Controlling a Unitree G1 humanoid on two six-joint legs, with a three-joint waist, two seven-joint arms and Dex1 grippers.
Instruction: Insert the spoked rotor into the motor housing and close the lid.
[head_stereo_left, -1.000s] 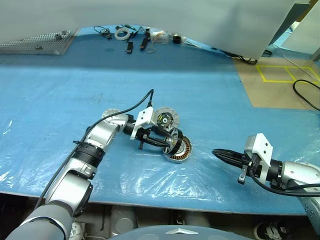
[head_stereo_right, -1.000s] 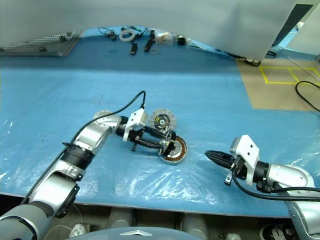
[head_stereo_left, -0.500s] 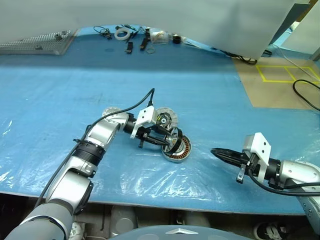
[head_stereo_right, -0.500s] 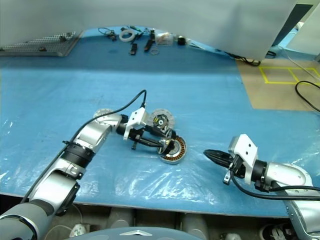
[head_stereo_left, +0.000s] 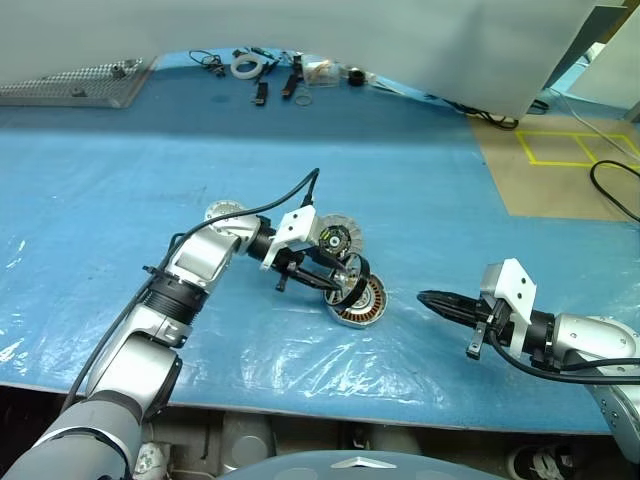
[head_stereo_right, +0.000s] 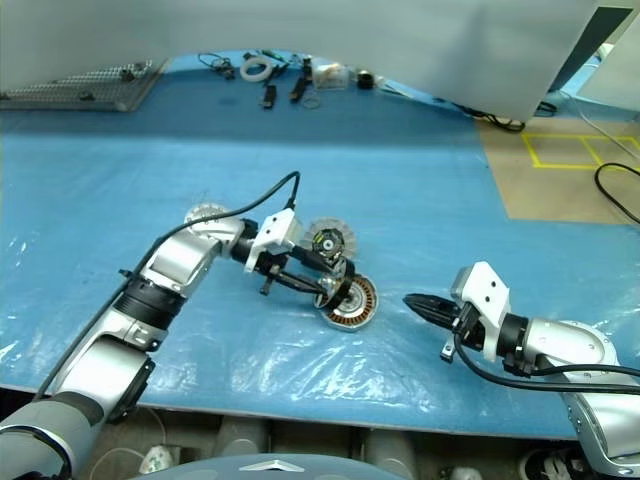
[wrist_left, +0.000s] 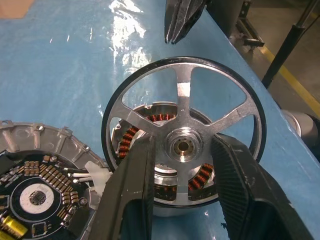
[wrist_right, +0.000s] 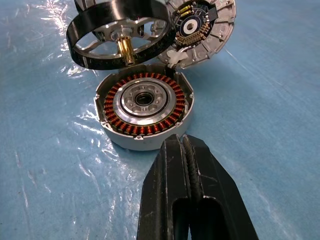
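The spoked rotor (head_stereo_left: 349, 276) hangs in the left hand (head_stereo_left: 338, 280), just above the motor housing (head_stereo_left: 361, 301), which sits on the blue-covered bench (head_stereo_left: 420, 180) near its front edge. Seen from the head, the rotor is tipped on edge rather than lying flat over the cup, and it overlaps the housing's far-left rim. The lid (head_stereo_left: 333, 236) lies just beyond, on the far side of the housing. The right hand (head_stereo_left: 432, 298) waits to the right of the housing, apart from it, pointing left towards it.

From the left wrist, the two black fingers (wrist_left: 131, 190) are clamped on the rotor (wrist_left: 183, 135), one either side of its silver hub. The copper windings of the housing (wrist_left: 162, 187) show through the spokes, so the wheel is roughly in line with the cup but a little off centre. The lid (wrist_left: 42, 182) lies beside it, circuit face up.

From the right wrist, the right hand (wrist_right: 182, 142) has its fingers pressed together, holding nothing. The housing (wrist_right: 144, 111) lies straight ahead of it, open side up. The rotor (wrist_right: 118, 33) floats above the housing's far rim, its brass shaft slanting down short of the centre bore. I judge the shaft must be brought upright and over that bore before lowering; the left hand is the one placed to do it.
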